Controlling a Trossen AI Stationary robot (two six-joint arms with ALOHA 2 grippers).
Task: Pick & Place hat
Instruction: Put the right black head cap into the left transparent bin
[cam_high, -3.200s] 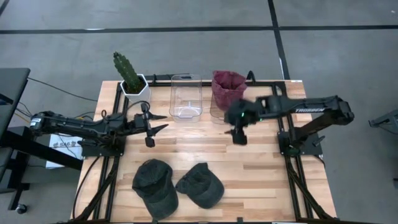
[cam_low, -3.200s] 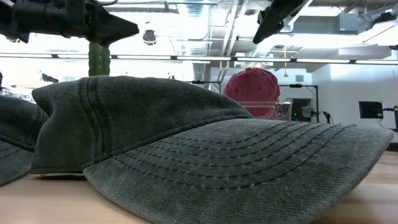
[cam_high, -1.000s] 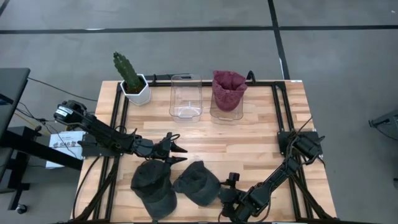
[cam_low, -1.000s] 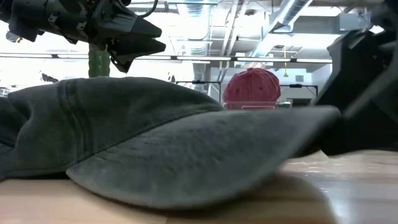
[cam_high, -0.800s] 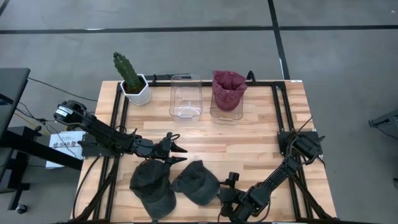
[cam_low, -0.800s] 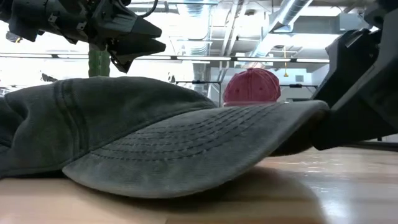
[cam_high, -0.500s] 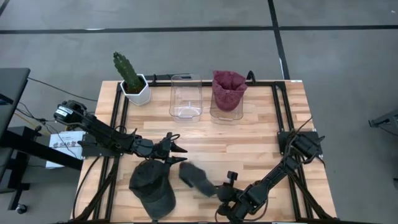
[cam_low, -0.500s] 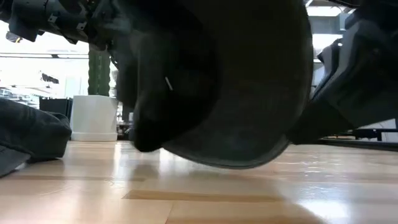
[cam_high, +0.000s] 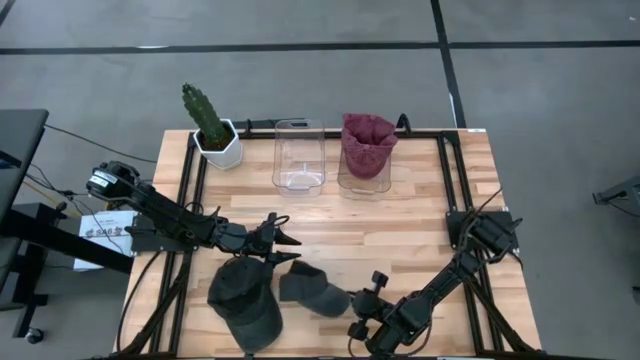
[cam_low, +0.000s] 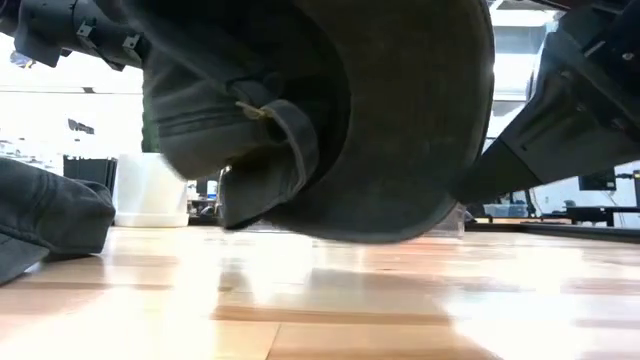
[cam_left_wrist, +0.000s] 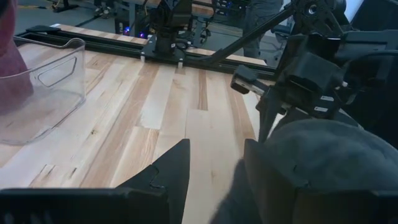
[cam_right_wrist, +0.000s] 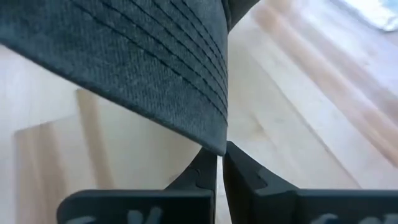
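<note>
right gripper clenched on brim of dark hat, lifted clear of the table near its front edge. left gripper spread, empty, hovering beside second dark hat. pick done, i judge; carry and placing remain, clear bin unfilled.

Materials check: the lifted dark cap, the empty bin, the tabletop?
Dark cap: looks like washed cotton twill, matte; woven grain and stitched brim rows.
Empty bin: clear plastic, glossy, see-through walls.
Tabletop: light wood planks, slightly shiny; visible grain and joints.
</note>
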